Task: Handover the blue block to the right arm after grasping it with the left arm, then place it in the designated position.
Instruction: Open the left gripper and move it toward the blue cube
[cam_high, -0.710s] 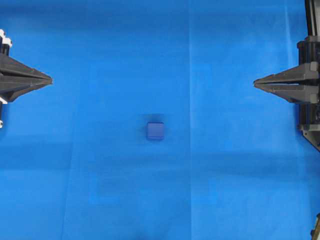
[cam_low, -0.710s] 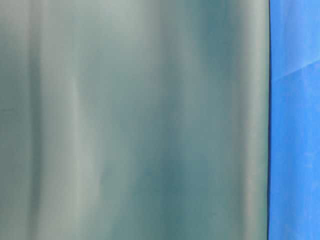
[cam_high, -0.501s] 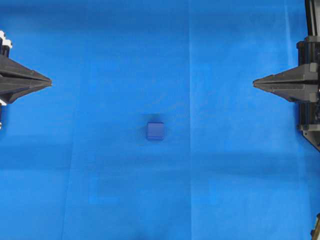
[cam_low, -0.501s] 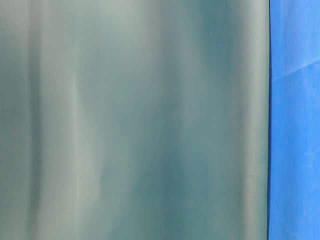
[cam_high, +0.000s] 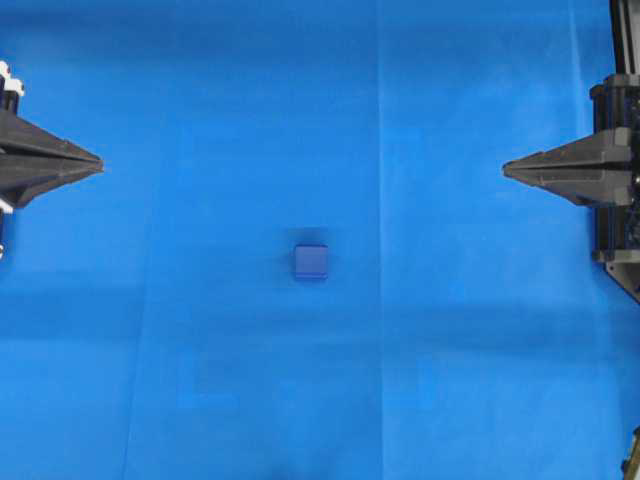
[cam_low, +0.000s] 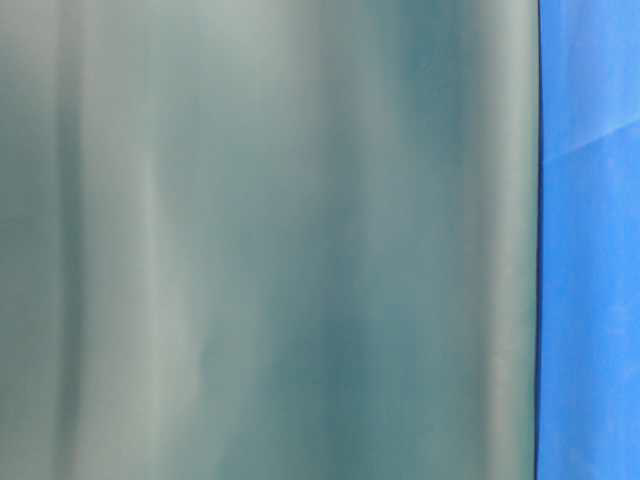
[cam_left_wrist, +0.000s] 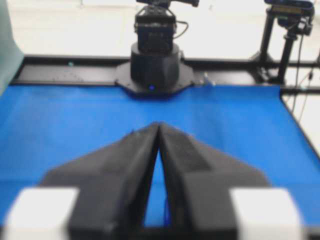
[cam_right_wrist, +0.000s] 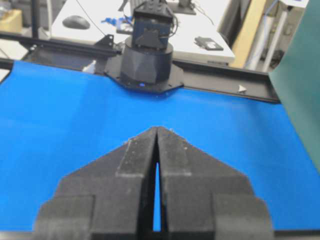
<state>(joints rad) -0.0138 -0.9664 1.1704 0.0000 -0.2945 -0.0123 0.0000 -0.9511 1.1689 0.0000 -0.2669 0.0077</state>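
Blue cloth covers the whole work surface, matte, with faint fold creases running lengthwise and across. The blue block sits on it near the centre of the overhead view, a small dark-blue cube with rounded edges, a shade darker than the cloth, lying flat and squared to the picture's edges; as a cube it shows no long axis. My left gripper comes in level from the left edge, its two long black fingers tapering to a point aimed rightward, white caps on the rail behind them. From my left wrist camera the fingers meet at the tips with a thin wedge of cloth showing between them lower down: together, holding nothing. My right gripper mirrors it from the right edge, all black, pointing leftward; in its wrist view the fingers press tip to tip, also empty. Both tips sit well apart from the block, which lies between them and somewhat lower in the overhead view. The table-level view is mostly filled by a blurred grey-green panel, with a strip of cloth on its right.
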